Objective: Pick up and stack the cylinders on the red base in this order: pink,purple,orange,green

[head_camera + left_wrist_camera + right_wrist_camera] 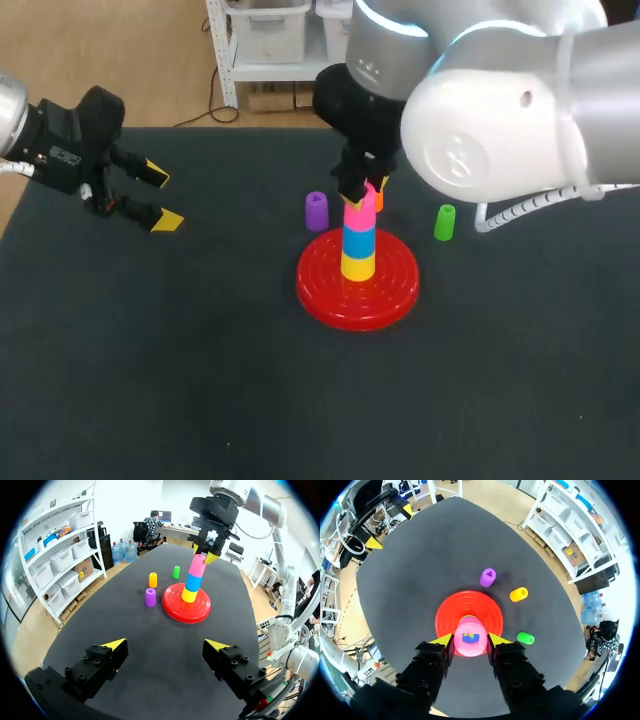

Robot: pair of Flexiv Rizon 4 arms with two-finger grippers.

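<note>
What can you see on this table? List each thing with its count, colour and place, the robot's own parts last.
table: one, dark, under everything.
base: one, red, mid-table.
yellow cylinder: one, yellow, lowest on the base.
blue cylinder: one, blue, on the yellow one.
pink cylinder: one, pink, top of the stack.
purple cylinder: one, purple, on the table beside the base.
orange cylinder: one, orange, between purple and green.
green cylinder: one, green, beside the base.
left tool: one, black with yellow tips, open, holding nothing.
right tool: one, black with yellow tips, shut on the pink cylinder.
</note>
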